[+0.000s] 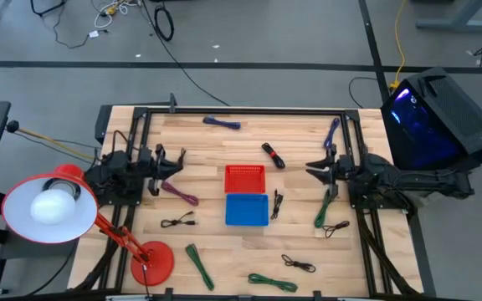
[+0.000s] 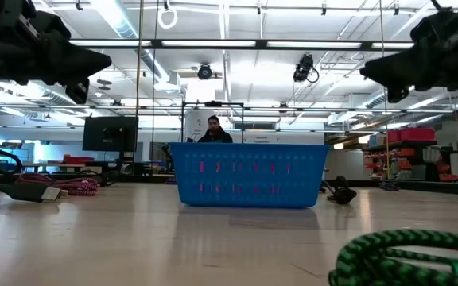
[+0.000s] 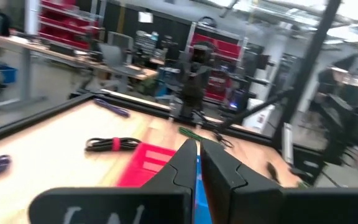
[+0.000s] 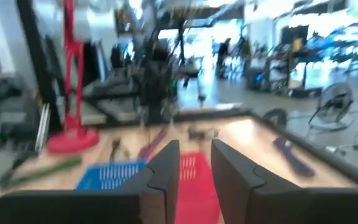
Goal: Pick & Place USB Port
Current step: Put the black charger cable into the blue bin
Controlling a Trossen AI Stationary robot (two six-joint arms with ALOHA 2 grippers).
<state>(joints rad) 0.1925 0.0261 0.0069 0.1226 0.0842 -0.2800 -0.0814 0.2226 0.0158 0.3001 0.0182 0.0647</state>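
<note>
Wooden table [image 1: 224, 251] holds red basket [image 1: 245, 177] (blue basket [image 1: 247, 209] adjoining).

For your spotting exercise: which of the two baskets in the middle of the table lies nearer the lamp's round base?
The blue basket; the red basket sits on its far side from the lamp base.
</note>
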